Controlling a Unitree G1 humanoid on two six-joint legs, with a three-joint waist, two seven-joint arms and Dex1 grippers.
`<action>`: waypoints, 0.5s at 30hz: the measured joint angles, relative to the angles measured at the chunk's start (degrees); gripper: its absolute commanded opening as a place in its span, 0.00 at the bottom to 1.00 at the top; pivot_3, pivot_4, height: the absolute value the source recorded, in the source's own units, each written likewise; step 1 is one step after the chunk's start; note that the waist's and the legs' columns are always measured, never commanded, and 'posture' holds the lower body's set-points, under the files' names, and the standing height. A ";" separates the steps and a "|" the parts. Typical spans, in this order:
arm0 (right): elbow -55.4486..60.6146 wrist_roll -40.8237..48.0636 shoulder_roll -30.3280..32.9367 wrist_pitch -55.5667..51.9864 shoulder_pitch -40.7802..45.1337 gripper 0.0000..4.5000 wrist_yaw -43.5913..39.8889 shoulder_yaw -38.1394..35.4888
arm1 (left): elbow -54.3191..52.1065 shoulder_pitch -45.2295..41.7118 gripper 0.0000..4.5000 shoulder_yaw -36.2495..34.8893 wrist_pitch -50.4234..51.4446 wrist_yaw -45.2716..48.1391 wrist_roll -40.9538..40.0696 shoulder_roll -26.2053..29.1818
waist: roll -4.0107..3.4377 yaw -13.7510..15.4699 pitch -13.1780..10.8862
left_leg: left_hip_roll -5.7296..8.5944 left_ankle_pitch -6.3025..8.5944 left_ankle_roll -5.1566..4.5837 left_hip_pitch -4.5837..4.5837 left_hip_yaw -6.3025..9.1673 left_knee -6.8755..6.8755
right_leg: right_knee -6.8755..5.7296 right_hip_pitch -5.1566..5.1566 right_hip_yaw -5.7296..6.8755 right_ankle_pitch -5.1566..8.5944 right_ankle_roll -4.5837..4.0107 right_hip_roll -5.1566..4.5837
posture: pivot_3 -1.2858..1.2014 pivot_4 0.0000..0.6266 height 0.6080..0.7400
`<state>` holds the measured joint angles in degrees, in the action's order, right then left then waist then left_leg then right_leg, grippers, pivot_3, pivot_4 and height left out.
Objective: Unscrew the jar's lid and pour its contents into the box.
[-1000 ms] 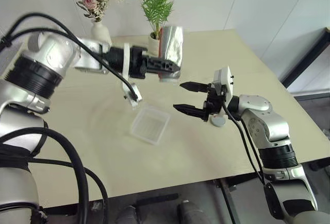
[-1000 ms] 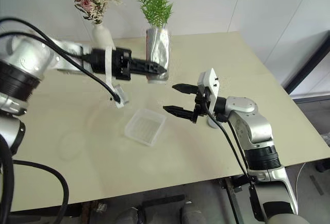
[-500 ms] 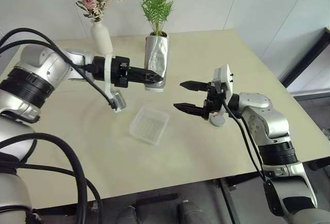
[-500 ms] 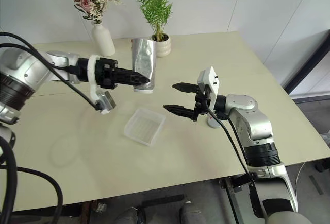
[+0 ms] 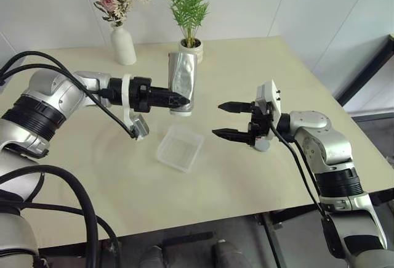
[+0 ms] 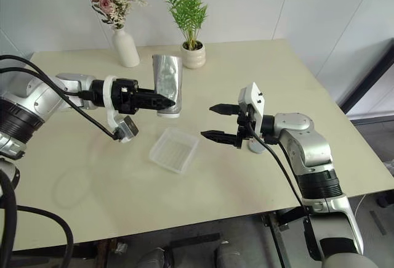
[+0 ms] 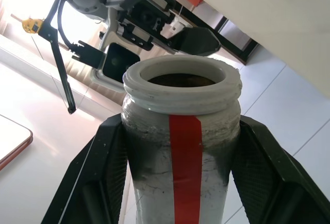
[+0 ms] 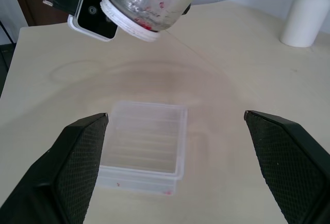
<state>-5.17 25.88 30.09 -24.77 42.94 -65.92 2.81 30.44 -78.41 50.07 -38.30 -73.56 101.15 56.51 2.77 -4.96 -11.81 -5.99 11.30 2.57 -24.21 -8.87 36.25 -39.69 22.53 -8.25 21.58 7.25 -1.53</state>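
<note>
Left claw [image 5: 178, 100] clamps the red-striped jar [image 7: 181, 167]; no writing legible; right claw [image 5: 226, 120] apart.

The jar's [image 7: 183, 147] base is hidden, its contents too dim to tell.

Head stereo pair looks forward and down over the table [image 5: 246, 175]. Each wrist camera sights closely along its claw. All views share the jar [image 7: 181, 183].

Jar [image 5: 183, 83] above table [image 5: 258, 64], behind box [image 5: 179, 148]; right hand [image 5: 225, 120] right of box.
</note>
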 measured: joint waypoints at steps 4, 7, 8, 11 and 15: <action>-0.18 -0.09 0.59 -0.20 -0.01 0.99 -0.17 -0.02 | 3.50 -0.51 0.54 1.61 0.35 -0.80 0.57 -1.36 | 0.00 -0.01 0.00 | -0.03 -0.02 0.03 0.00 0.00 -0.08 | 0.00 0.06 0.01 0.02 -0.03 0.03 | 0.52 0.24 1.00; -0.19 -0.08 0.57 -0.21 -0.03 0.99 -0.11 -0.02 | 3.93 -1.51 0.54 1.79 0.29 -0.80 0.35 -1.48 | 0.00 0.06 0.00 | -0.01 -0.01 0.04 -0.01 -0.03 -0.10 | 0.11 0.04 0.00 0.02 -0.03 0.00 | 0.52 0.24 1.00; -0.19 -0.07 0.57 -0.22 -0.04 0.99 -0.05 -0.02 | 3.61 -1.46 0.54 1.81 0.11 -0.80 0.26 -1.48 | 0.00 0.07 0.00 | -0.01 -0.01 0.03 -0.01 -0.03 -0.10 | 0.11 0.03 0.00 0.02 -0.03 0.00 | 0.52 0.24 1.00; -0.01 -0.04 0.44 -0.36 -0.42 0.99 0.29 -0.02 | 3.31 -0.52 0.54 1.96 -0.24 -0.44 -0.19 -1.63 | 0.00 0.06 0.00 | -0.02 -0.01 0.03 -0.01 -0.02 -0.08 | 0.07 0.04 0.01 0.02 -0.03 0.00 | 0.52 0.24 1.00; 0.38 0.01 0.16 -0.94 -1.16 0.99 0.32 0.46 | 15.49 -5.88 0.54 2.26 2.43 0.61 -0.49 -6.19 | 0.24 0.17 -0.13 | 0.01 -0.01 0.01 -0.04 -0.01 0.05 | -0.03 0.04 0.02 0.00 0.00 0.02 | 0.52 0.24 1.00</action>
<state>-4.80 25.89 30.25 -25.71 41.78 -65.60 3.28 45.93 -84.29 52.33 -35.87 -72.95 100.67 50.32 3.01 -4.79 -11.94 -5.98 11.29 2.58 -24.25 -8.88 36.30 -39.72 22.57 -8.23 21.58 7.26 -1.51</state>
